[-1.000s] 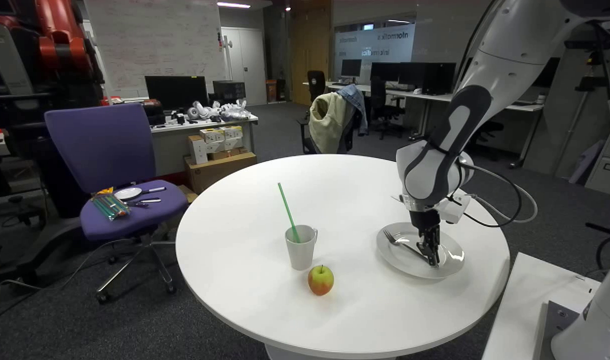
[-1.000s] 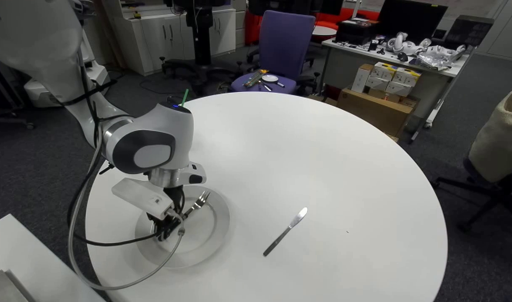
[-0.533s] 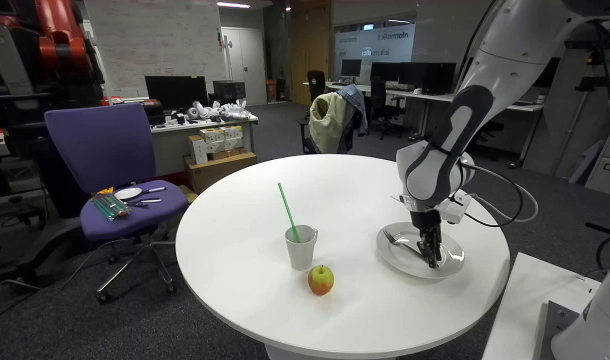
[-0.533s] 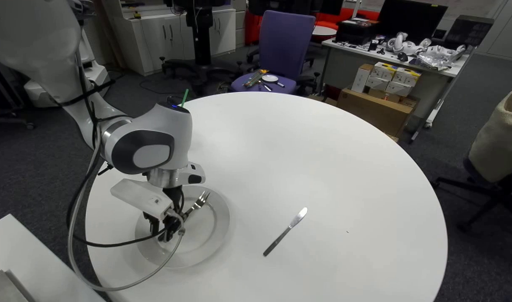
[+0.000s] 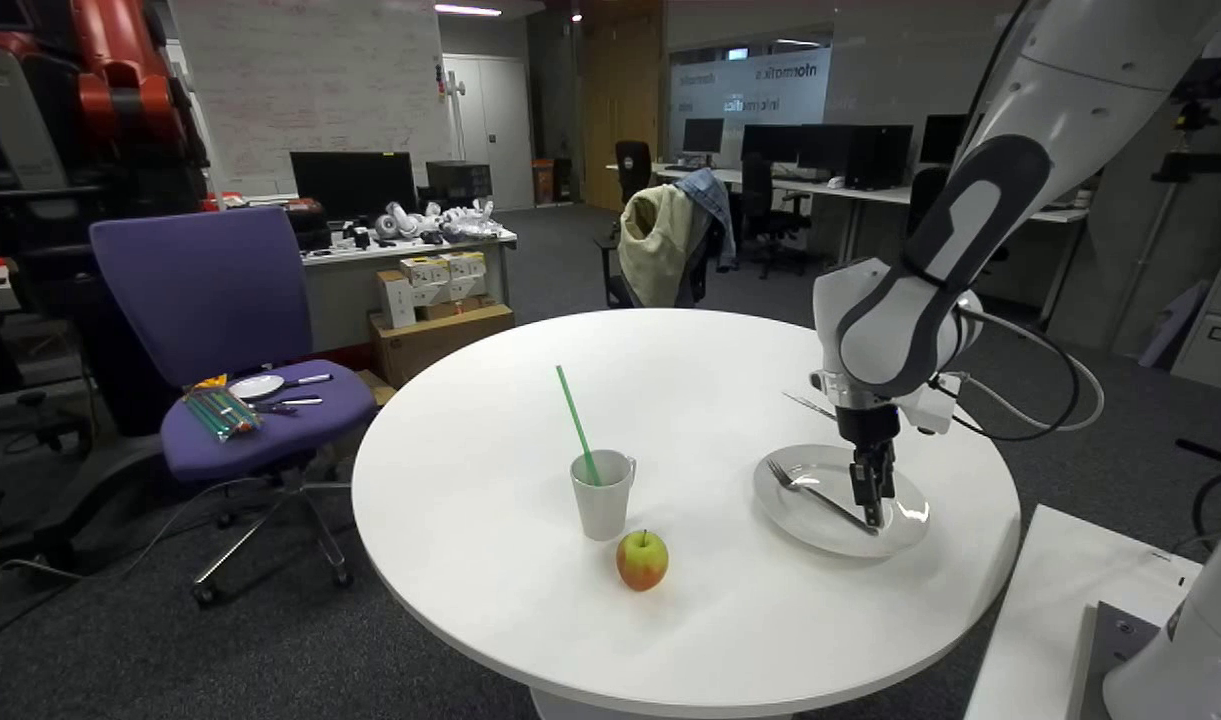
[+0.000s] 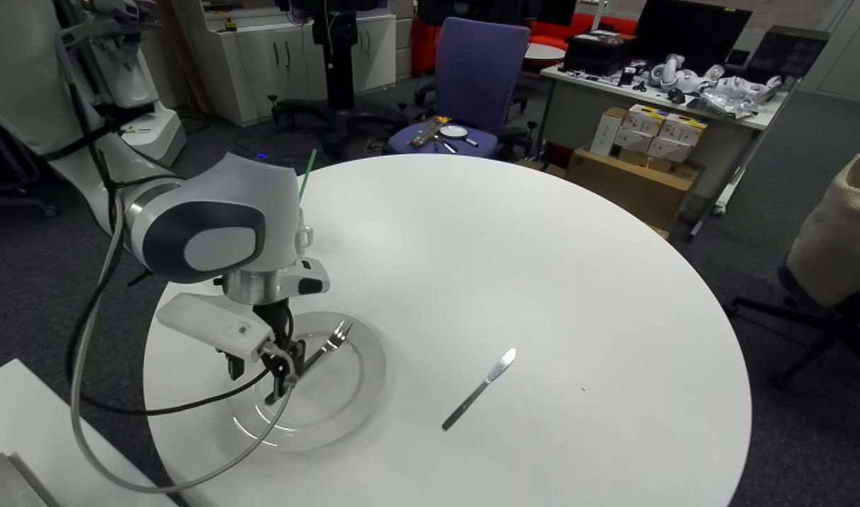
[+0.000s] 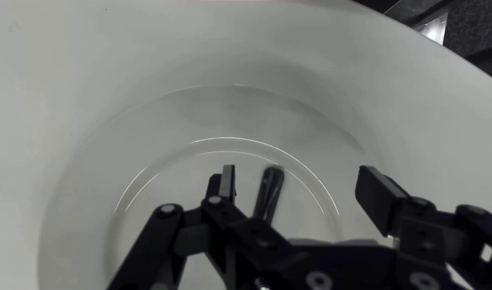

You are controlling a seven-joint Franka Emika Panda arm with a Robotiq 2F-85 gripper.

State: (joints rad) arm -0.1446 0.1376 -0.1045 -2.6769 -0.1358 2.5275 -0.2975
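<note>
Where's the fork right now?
In an exterior view, the fork lies on the dinner plate, toward the right of the round table; the wrist view shows its handle end between the open jaws.

Fork (image 6: 327, 346) on plate (image 6: 339, 403), apple (image 5: 642, 561) beside mug (image 5: 602, 507)

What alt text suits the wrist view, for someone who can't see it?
A black gripper stands open over a pale plate, where a dark fork handle shows ungripped between its jaws, partly hidden by the gripper. The plate sits on a white table.
</note>
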